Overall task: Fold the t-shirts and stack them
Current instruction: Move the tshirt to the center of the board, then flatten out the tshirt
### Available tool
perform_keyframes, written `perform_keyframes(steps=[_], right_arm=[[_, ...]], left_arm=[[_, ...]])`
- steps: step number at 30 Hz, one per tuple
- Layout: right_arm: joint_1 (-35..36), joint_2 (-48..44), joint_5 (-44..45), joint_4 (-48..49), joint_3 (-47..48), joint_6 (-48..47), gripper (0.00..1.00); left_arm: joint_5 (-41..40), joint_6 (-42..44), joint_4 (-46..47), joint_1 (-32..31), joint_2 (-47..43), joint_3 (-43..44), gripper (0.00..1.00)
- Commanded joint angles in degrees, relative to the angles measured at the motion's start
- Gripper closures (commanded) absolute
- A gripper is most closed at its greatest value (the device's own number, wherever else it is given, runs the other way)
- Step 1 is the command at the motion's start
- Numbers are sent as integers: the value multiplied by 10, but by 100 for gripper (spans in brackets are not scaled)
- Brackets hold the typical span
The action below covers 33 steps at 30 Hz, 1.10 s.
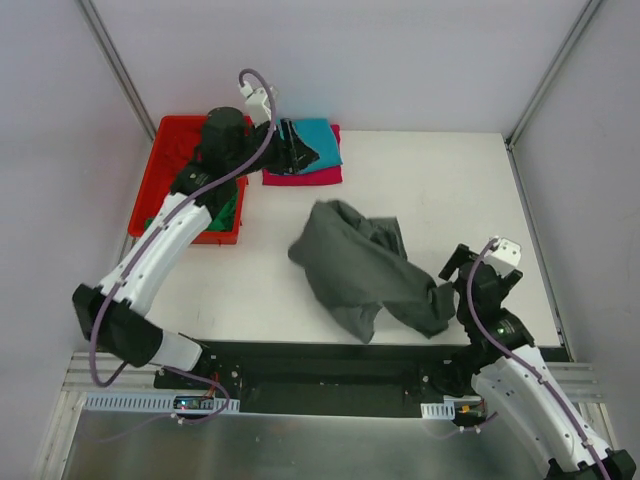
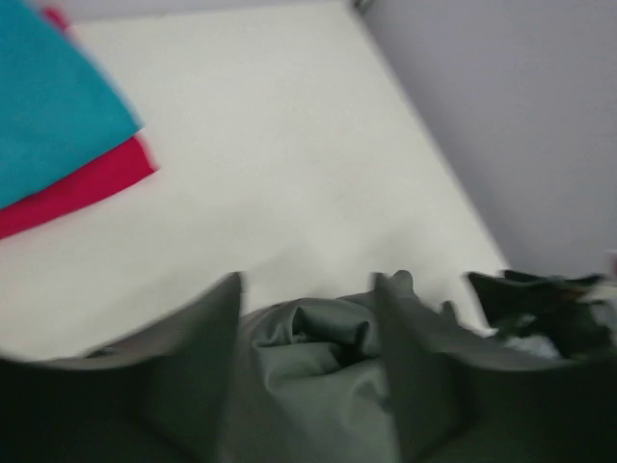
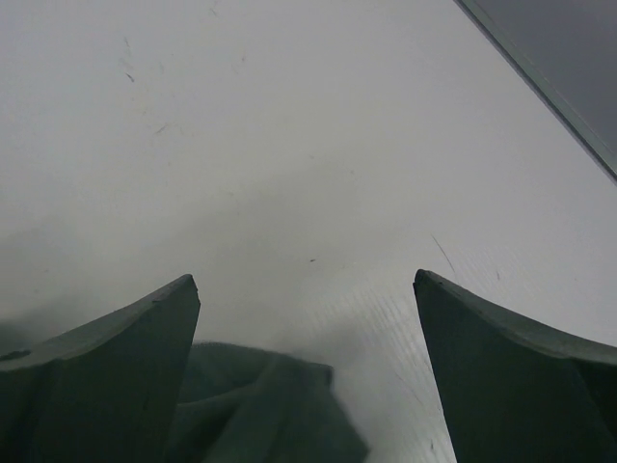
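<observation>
Just beside the right claw, spread wide, lies the crumpled dark grey t-shirt

Dark grey t-shirt, teal t-shirt, magenta t-shirt, green t-shirt, red bin, white table

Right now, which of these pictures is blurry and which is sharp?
Left wrist: smeared as if by motion, the teal t-shirt and dark grey t-shirt soft-edged. Right wrist: sharp, fine scratches on the table show. Top external: crisp, evenly lit, faint shadows only.
</observation>
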Motion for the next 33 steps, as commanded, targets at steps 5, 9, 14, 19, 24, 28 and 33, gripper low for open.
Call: perform_keyframes(steps=[5, 9, 14, 19, 24, 28, 33], right_arm=[[-2, 52, 48, -68, 40, 47, 4], [-2, 75, 47, -78, 50, 64, 4], [-4, 107, 18, -92, 60, 94, 4], [-4, 158, -124, -113, 54, 143, 3], [-4, 196, -199, -83, 36, 156, 2], [-3, 245, -234, -42, 16, 155, 2], [-3, 298, -192, -51, 39, 132, 2]], left_arm=[[19, -72, -27, 98, 103, -83, 1], [-12, -62, -27, 56, 69, -178, 1], [-45, -84, -26, -7, 17, -341, 1], [-41, -123, -20, -40, -33, -476, 1], [-64, -139, 11, -80, -24, -494, 3], [-80, -150, 15, -81, 61, -449, 14], [-90, -141, 15, -81, 135, -401, 29]])
